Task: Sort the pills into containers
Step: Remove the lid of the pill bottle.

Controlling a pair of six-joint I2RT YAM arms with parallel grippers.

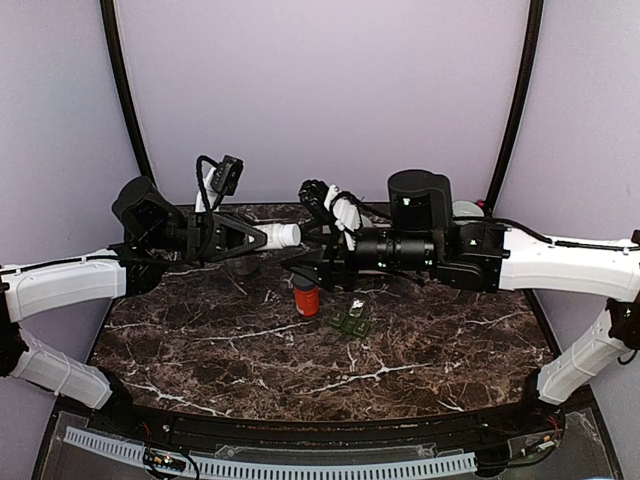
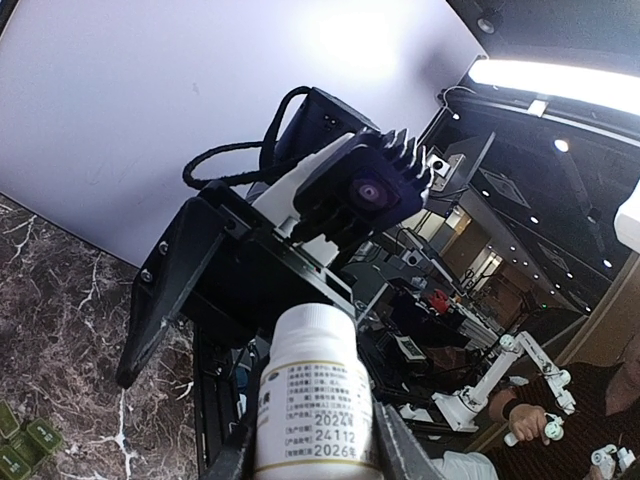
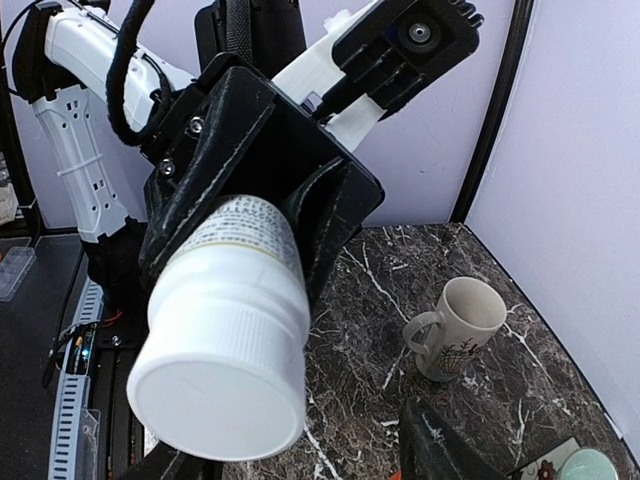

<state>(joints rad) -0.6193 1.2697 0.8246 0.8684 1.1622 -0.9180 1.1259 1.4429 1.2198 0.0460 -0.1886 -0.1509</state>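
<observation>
Both arms are crowding the far half of the dark veined marble bench (image 1: pixel 420 370), meeting nose to nose above it. The near half is lying open right up to the front edge.

The left hand (image 1: pixel 262 237) is gripping a white plastic pill bottle (image 1: pixel 282 236) around its labelled body, up in the air. The bottle's long axis is running level, left to right in the overhead view, and its ribbed white cap is pointing straight at the right arm's wrist. The right hand (image 3: pixel 300 452) is standing wide, with a dark finger showing on either side of the cap and the one on the mug side well clear of it (an open grip, not closed on the cap).

Nearer the arm bases, the dark green pill-box strip (image 1: pixel 350 323) is sitting around the middle of the bench, well away from every edge. Its long axis is slanting across the overhead view. A small red cylinder (image 1: pixel 306 298) is standing upright just left of it, apart. A beige ceramic mug (image 3: pixel 455 325) is sitting upright on the marble beyond the left hand in the right wrist view.
</observation>
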